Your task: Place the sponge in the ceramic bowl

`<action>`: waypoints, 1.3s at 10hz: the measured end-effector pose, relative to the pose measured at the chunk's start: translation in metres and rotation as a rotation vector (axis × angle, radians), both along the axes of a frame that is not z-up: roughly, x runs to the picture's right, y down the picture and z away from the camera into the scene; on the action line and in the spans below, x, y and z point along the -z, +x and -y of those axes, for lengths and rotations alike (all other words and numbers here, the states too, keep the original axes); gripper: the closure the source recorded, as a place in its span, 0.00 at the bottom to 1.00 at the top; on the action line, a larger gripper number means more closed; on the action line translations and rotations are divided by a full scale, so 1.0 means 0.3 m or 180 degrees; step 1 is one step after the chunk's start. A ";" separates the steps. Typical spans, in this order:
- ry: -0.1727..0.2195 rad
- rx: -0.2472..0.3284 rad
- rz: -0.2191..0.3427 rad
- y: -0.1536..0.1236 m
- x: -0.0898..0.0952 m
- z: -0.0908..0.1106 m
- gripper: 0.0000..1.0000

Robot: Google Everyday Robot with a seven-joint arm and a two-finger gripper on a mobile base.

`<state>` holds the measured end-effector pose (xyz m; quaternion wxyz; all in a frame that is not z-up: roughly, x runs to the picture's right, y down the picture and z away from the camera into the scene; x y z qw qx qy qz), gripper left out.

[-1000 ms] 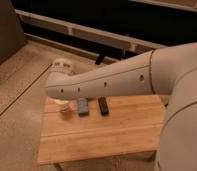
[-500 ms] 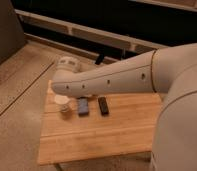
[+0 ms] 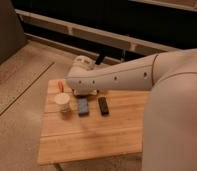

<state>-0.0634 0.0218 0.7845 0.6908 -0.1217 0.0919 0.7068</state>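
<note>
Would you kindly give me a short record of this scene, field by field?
table: wooden
sponge: blue, flat on the table, between cup and black bar, untouched
cup: cream, left of the sponge
black bar: right of the sponge
orange item: near the far left edge, behind the cup
bowl: not visible, perhaps hidden by the arm
arm: white, reaching from the right across the table's far side
gripper: under the arm's tip, just behind the sponge, mostly hidden; jaws open, nothing held
</note>
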 end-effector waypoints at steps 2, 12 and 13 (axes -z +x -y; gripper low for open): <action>-0.0188 -0.0052 0.0050 -0.001 -0.090 -0.045 0.35; -0.1073 0.0355 0.0193 -0.080 -0.370 -0.224 0.35; -0.1141 0.0394 0.0208 -0.090 -0.388 -0.240 0.35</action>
